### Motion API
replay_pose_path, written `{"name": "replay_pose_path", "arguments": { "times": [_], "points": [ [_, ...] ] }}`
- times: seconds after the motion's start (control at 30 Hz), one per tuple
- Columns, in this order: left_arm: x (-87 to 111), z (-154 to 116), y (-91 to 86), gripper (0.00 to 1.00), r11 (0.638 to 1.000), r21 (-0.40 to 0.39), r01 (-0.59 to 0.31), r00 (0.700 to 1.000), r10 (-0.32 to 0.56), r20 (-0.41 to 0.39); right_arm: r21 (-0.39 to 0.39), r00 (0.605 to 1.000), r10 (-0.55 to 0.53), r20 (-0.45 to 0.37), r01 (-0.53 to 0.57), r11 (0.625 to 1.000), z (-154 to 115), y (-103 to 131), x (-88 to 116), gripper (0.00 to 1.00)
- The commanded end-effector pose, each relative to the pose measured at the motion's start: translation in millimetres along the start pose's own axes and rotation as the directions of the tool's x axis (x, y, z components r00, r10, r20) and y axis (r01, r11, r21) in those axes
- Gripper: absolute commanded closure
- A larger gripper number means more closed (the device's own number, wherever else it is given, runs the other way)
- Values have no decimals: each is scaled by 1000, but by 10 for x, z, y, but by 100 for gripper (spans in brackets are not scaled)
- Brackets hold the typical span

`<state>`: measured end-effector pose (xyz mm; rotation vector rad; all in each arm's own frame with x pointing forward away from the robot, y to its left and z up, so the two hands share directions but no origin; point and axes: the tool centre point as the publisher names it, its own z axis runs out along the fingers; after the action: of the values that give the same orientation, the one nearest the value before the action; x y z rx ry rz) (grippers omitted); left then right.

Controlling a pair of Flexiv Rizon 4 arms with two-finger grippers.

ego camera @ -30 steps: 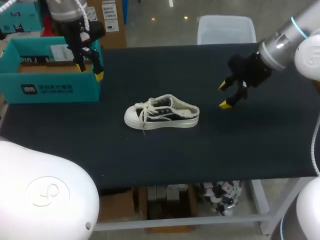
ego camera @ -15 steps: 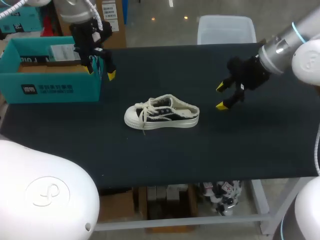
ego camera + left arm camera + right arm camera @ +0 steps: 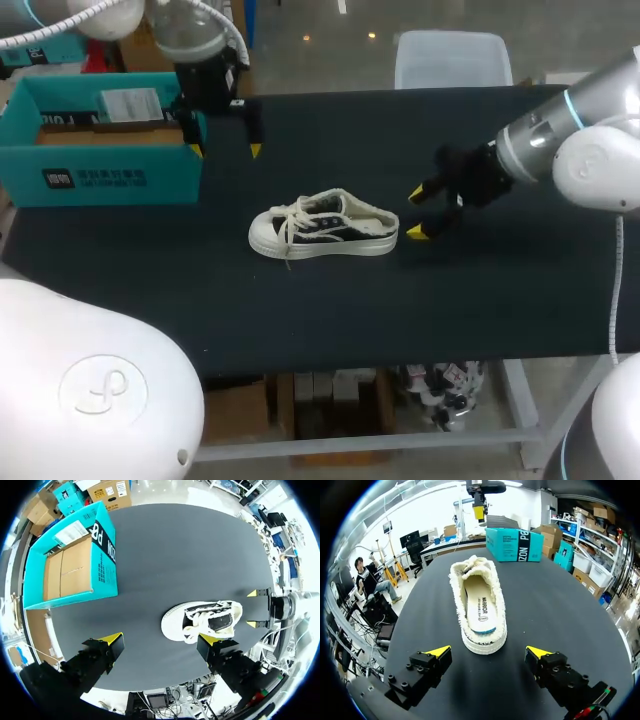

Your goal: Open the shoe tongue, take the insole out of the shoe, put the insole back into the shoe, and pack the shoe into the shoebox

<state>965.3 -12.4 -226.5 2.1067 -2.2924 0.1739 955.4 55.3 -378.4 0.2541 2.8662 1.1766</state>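
Both open and empty, the right hand (image 3: 414, 212) has closed in just off the heel of the canvas sneaker (image 3: 323, 225) and the left hand (image 3: 226, 150) beyond its laces, while the sneaker lies unmoved on the table (image 3: 400, 300) with its insole (image 3: 480, 605) inside, so the task's first step looks imminent.

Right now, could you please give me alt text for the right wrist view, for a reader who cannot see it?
A white shoe lies on the black table just ahead of the right gripper's open fingers, heel end nearest, its insole showing inside. Beyond the toe stands a teal shoebox, and the left gripper hangs above the table's far end.
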Motion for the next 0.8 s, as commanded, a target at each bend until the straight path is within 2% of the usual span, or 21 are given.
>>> {"name": "replay_pose_path", "arguments": {
  "times": [0.03,0.4,0.8],
  "points": [
    [122,58,63,0,1000,12,7,1000,-7,10,-14,1000,11,13,-11,1000,177,-16,-2,0],
    [333,151,32,0,1000,-7,-11,1000,11,12,-90,1000,31,2,-30,996,412,-23,-6,0],
    [459,276,-4,0,1000,-19,-17,1000,17,13,-100,998,39,-50,-44,994,631,40,-4,0]
  ]
}}
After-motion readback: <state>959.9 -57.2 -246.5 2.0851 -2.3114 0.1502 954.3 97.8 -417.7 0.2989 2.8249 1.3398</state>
